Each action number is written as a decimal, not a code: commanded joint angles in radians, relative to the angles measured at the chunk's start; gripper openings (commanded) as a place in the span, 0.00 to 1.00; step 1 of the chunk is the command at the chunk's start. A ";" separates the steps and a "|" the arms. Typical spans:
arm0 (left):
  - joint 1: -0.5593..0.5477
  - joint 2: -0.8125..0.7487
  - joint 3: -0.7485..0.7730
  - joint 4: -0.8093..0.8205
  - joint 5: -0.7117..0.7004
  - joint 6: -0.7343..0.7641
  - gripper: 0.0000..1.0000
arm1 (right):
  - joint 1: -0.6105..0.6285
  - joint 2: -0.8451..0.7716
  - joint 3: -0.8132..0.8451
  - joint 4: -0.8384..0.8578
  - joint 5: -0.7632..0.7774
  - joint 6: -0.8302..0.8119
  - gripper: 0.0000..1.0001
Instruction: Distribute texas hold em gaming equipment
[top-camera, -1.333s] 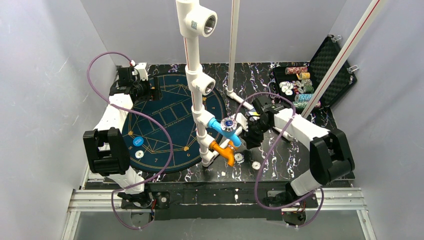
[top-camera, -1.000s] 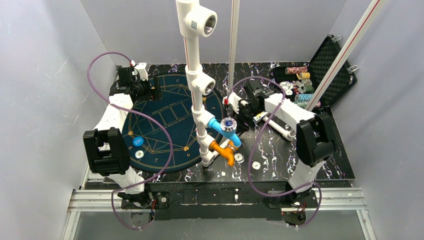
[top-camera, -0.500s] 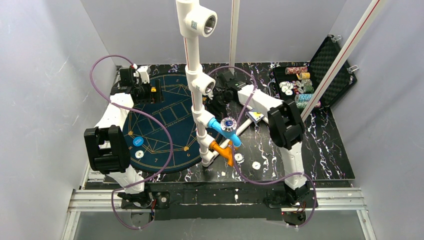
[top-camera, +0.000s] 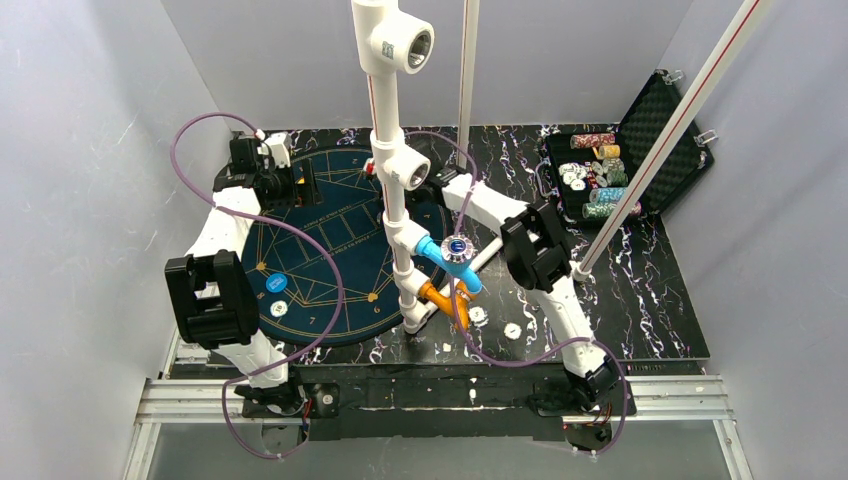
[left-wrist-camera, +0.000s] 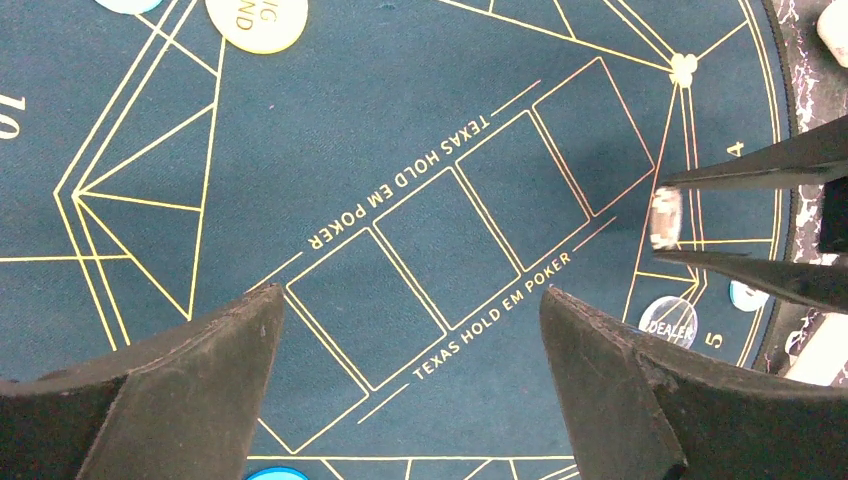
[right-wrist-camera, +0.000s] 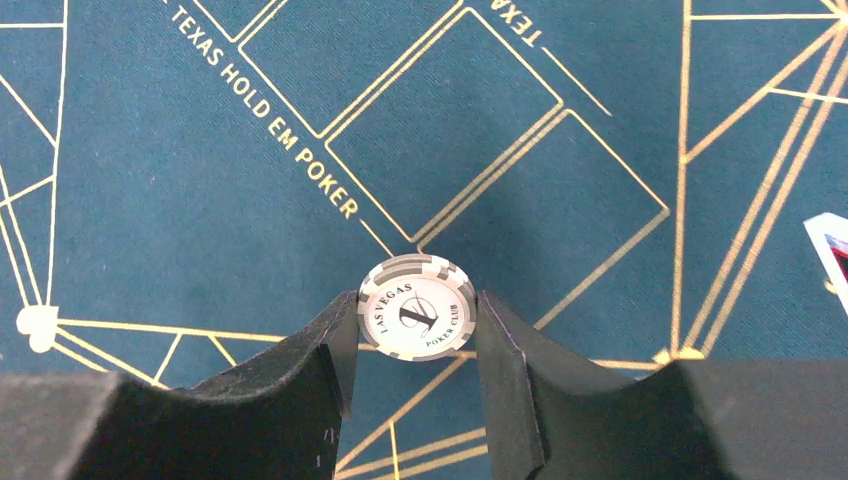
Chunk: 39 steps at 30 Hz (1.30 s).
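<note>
Over the round teal mat on the black marbled surface, grips one white-grey poker chip in the right pincer, with both fingers pressed against its rim. Holds it flat-face toward the wrist camera, LAS VEGAS POKER CLUB readable on it, above gold lines just outside the row of card boxes and the lettering TEXAS HOLD EM POKER. Cannot tell whether its lower edge touches the felt. At the right border of that wrist view, catches the corner of a white-faced card lying on the mat. Hangs the left pincer over the same row of boxes, jaws wide apart. From the left wrist, shows the gripped chip edge-on at the right side of the mat, between the thin dark fingers of the other arm. Shows too a clear DEALER button lying flat near it and a pale yellow disc at the top edge. From above, finds a blue chip and a white disc close together on the near-left part of the mat. Finds two loose chips on the surface by the foot of the white pipe frame. At the far right, finds stacked chips in an open black case.
</note>
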<state>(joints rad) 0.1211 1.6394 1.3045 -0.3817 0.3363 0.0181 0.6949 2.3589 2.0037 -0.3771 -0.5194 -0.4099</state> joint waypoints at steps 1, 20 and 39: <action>0.009 -0.051 -0.009 -0.007 0.033 -0.006 0.99 | 0.039 0.051 0.064 0.075 0.004 0.039 0.01; 0.016 -0.042 -0.001 -0.007 0.049 -0.006 0.99 | 0.071 -0.028 0.020 0.085 0.006 0.062 0.86; 0.017 -0.035 0.039 -0.054 0.076 -0.069 0.99 | -0.146 -0.506 -0.410 -0.081 -0.012 -0.022 0.95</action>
<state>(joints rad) 0.1299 1.6394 1.3048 -0.4007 0.3862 -0.0360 0.6315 1.9381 1.6814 -0.3595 -0.5236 -0.3775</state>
